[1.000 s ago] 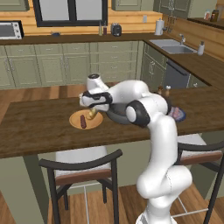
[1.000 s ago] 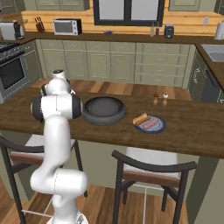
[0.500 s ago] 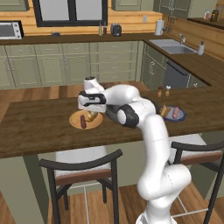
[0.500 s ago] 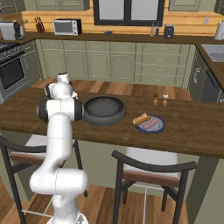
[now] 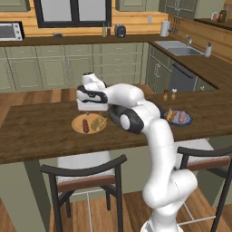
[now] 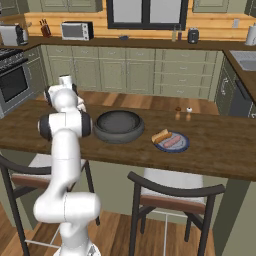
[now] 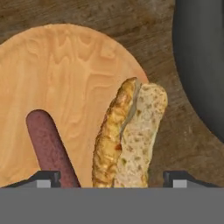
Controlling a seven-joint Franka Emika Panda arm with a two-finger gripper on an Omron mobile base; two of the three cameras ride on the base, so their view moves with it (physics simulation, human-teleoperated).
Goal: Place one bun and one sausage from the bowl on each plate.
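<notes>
While the gripper (image 7: 112, 177) hangs just over the tan plate (image 7: 65, 78), you see its tips spread wide, holding nothing. The bun (image 7: 129, 135) lies between them on the plate's edge nearest the bowl (image 7: 201, 61), with a dark sausage (image 7: 48, 146) just beside it. The blue-rimmed plate (image 6: 171, 142) already carries its pair.
</notes>
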